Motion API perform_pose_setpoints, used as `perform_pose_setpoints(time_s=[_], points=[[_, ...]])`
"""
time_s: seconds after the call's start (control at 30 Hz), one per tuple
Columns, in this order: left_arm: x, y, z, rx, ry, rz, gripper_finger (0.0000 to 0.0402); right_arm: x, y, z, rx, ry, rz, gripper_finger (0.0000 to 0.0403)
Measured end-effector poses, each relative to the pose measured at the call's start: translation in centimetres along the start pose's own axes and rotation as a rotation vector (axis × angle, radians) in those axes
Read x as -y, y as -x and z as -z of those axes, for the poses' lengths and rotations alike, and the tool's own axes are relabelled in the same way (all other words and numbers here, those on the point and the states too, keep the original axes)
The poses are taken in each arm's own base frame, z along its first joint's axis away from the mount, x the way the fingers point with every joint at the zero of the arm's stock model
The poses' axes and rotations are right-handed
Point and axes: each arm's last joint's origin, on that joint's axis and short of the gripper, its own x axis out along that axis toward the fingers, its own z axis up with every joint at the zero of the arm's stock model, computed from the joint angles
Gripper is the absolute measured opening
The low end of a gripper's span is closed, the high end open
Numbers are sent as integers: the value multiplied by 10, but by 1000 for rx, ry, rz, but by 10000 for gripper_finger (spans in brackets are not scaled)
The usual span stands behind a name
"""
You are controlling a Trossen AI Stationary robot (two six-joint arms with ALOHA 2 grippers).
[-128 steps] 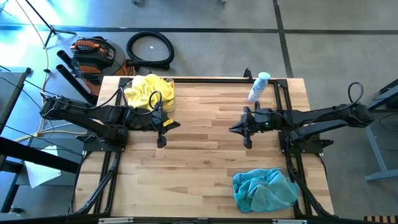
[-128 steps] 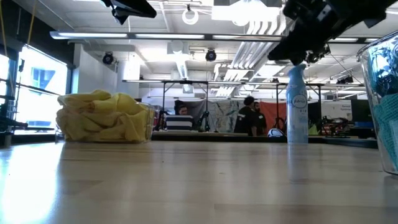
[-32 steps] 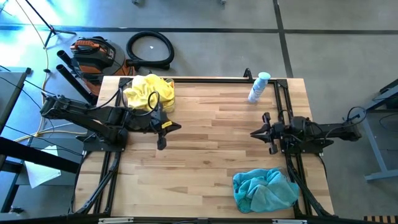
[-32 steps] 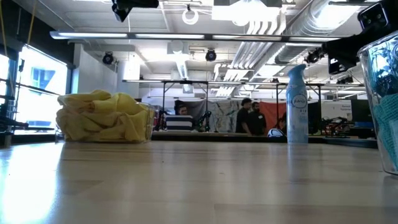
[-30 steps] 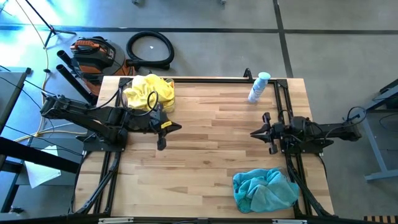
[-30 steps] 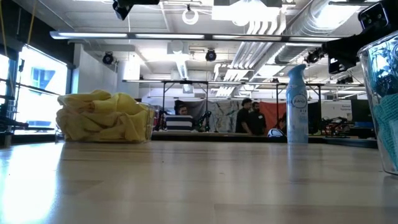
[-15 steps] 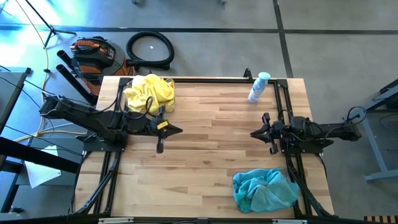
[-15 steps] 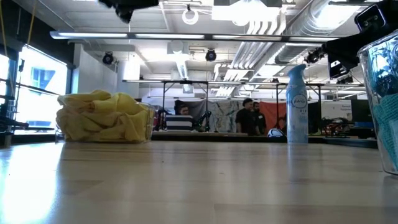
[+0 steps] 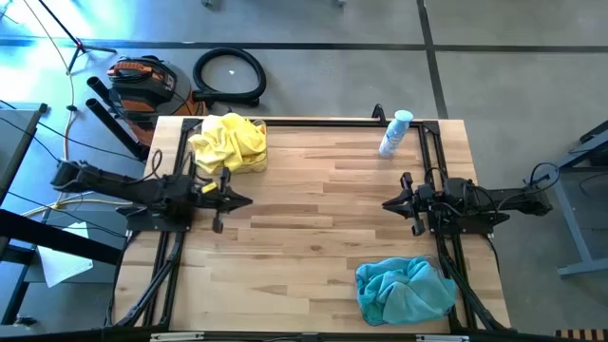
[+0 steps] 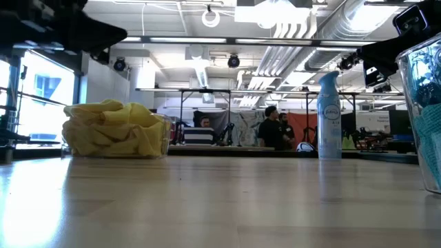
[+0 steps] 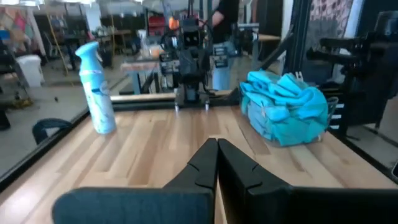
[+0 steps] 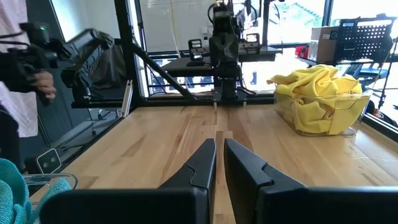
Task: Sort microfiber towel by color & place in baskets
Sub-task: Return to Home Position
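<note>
At far-left corner of table (image 9: pixel 323 237), yellow towels (image 9: pixel 228 141) are heaped in a bin (image 12: pixel 320 124); teal towels (image 9: pixel 404 290) are piled in near-right bin (image 10: pixel 417 89). Left hand (image 9: pixel 239 200) and right hand (image 9: pixel 391 202) are closed, empty, at opposite sides.

Towels (image 9: pixel 228 141) in baskets (image 12: pixel 356 113), seemingly opposite corners
</note>
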Motion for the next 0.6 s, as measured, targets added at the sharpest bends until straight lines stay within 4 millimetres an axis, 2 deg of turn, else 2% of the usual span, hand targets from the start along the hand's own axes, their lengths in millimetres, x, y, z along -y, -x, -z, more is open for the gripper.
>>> perform_pose_setpoints(time_s=[0.27,0.6], points=[[-12,29,27,119,12,54,0,0,0,0,0,0,0,30],[-19,45,17,244,-34,11,0,0,0,0,0,0,0,30]])
